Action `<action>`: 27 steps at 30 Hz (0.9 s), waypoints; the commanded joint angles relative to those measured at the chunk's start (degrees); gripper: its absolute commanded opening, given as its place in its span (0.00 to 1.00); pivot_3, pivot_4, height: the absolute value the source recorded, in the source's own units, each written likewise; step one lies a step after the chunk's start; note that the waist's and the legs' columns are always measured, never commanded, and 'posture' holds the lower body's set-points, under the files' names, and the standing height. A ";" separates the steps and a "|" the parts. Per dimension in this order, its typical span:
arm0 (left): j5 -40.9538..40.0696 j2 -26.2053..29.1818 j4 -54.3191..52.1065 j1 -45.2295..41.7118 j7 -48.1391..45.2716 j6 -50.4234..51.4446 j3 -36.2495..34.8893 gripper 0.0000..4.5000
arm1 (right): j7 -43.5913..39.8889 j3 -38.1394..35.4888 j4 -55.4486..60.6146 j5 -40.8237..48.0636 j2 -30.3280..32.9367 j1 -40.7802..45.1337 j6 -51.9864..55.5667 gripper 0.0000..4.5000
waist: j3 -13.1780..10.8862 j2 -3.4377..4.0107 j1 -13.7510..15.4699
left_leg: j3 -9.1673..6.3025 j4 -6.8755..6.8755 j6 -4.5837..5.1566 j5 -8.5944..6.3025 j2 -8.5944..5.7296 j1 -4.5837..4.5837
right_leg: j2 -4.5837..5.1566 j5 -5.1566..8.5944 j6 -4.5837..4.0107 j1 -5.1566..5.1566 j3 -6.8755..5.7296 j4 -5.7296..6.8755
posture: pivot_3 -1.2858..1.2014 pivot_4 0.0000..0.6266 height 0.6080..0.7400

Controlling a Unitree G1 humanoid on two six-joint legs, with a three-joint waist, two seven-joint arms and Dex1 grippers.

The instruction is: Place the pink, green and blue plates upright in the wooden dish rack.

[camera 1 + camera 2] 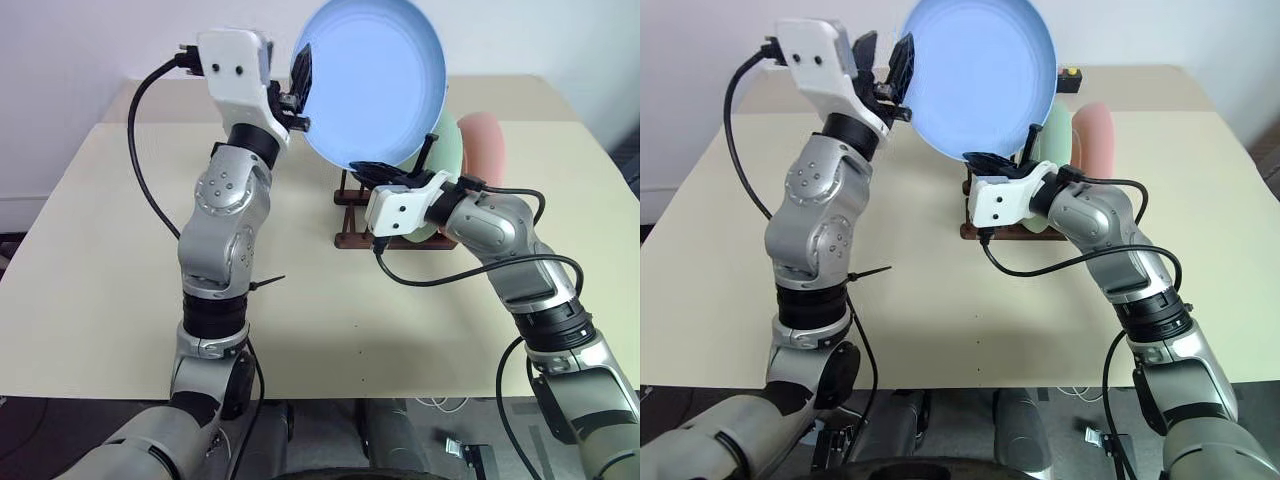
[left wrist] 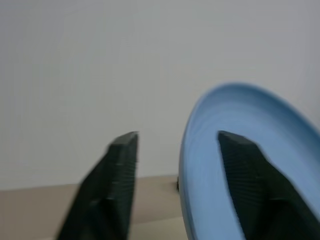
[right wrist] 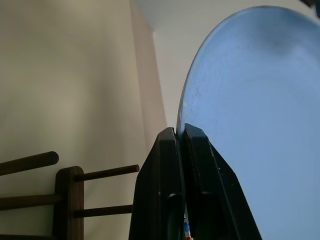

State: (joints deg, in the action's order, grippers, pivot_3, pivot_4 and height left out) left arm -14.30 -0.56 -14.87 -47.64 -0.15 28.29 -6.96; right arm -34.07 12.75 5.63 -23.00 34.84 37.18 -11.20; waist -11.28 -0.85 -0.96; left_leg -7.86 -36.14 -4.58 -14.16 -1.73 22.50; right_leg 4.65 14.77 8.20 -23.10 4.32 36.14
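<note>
the blue plate (image 1: 372,82) is held upright in the air above the table (image 1: 100,250), its hollow face turned toward the camera, just left of and above the wooden dish rack (image 1: 349,210). the right gripper (image 3: 181,131) has its two black fingers pinched together on the plate's lower rim — the right wrist view shows the rim caught between them, with the rack's pegs beside. the left gripper (image 1: 887,68) sits at the plate's upper left edge with its fingers apart; in the left wrist view the rim passes between them, one finger in front of the plate's face and the other clear of its back, with a gap showing on that side.

behind the blue plate the green plate (image 1: 445,160) stands upright in the rack, and the pink plate (image 1: 484,145) stands upright just beyond it, further right. the rack rests on the table's far half. a small yellow-topped thing (image 1: 1072,73) shows at the far edge — too little of it to tell more.
</note>
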 commanded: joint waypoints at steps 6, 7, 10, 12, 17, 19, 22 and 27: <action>-8.05 5.21 2.20 -5.82 5.83 -6.83 -16.46 0.99 | 1.95 -1.28 1.20 -0.61 0.18 0.32 -3.39 0.00 | 0.00 0.00 -0.25 | 0.00 0.02 -0.01 0.00 0.00 -0.02 | -0.01 0.00 0.00 -0.01 0.01 0.00 | 0.52 0.24 1.00; -6.63 7.77 3.80 -5.06 5.50 -7.35 -17.05 0.99 | 2.08 -1.37 1.24 -0.47 0.17 0.47 -3.91 0.00 | 0.00 0.00 -0.22 | 0.01 0.02 -0.01 0.01 0.00 -0.03 | -0.01 0.00 0.00 0.00 0.00 0.00 | 0.52 0.24 1.00; -4.17 13.84 7.99 -1.88 3.95 -9.55 -17.84 0.99 | 2.45 -1.52 1.30 0.19 0.11 1.04 -5.73 0.00 | 0.00 0.00 -0.18 | 0.00 0.01 -0.03 0.02 0.00 -0.02 | -0.01 0.00 0.00 0.00 0.01 0.01 | 0.52 0.24 1.00; -1.58 17.72 10.78 1.75 0.98 -11.30 -15.84 0.99 | 2.28 -1.89 1.87 2.08 -0.62 1.53 -6.49 0.00 | 0.00 0.00 -0.19 | 0.00 0.00 -0.03 0.02 0.00 -0.02 | -0.01 0.00 0.00 0.00 0.01 0.00 | 0.52 0.24 1.00; 2.89 26.74 11.85 15.43 -16.52 -15.04 -4.38 0.99 | -0.52 -4.49 6.07 16.75 -6.91 2.96 0.59 0.00 | 0.00 -0.01 -0.24 | -0.01 0.03 -0.03 0.02 0.00 -0.02 | -0.01 -0.01 -0.01 0.00 0.01 0.04 | 0.52 0.24 1.00; 0.64 28.14 9.39 20.96 -22.84 -14.74 -1.74 0.99 | -1.82 -5.40 8.25 22.65 -8.87 3.20 4.76 0.00 | 0.00 -0.01 -0.27 | -0.01 0.04 -0.03 0.02 0.01 -0.02 | -0.01 -0.01 -0.02 0.00 0.01 0.03 | 0.52 0.24 1.00; -3.98 29.33 4.84 27.82 -30.40 -10.50 1.23 0.99 | -3.33 -7.26 13.18 34.48 -11.89 2.66 14.32 0.00 | 0.00 0.00 -0.27 | -0.03 0.09 -0.02 0.02 0.06 -0.01 | -0.02 -0.01 -0.05 -0.04 0.01 0.04 | 0.52 0.24 1.00; -6.77 31.69 -0.30 33.94 -38.82 -6.98 5.38 0.99 | -0.53 -12.45 17.83 52.85 -16.76 1.12 29.23 0.00 | 0.00 0.01 -0.19 | -0.07 0.07 -0.02 0.01 0.11 -0.03 | -0.09 -0.04 -0.12 -0.05 -0.01 0.12 | 0.52 0.24 1.00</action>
State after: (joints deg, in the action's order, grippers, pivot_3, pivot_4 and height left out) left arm -19.56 30.55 -12.41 -14.07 -36.86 21.01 -1.86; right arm -35.90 2.97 20.82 24.38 18.69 38.33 14.80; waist -11.28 -0.83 -1.14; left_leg -7.92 -36.07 -4.60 -14.14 -1.62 22.46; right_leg 4.57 14.73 8.08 -23.14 4.31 36.25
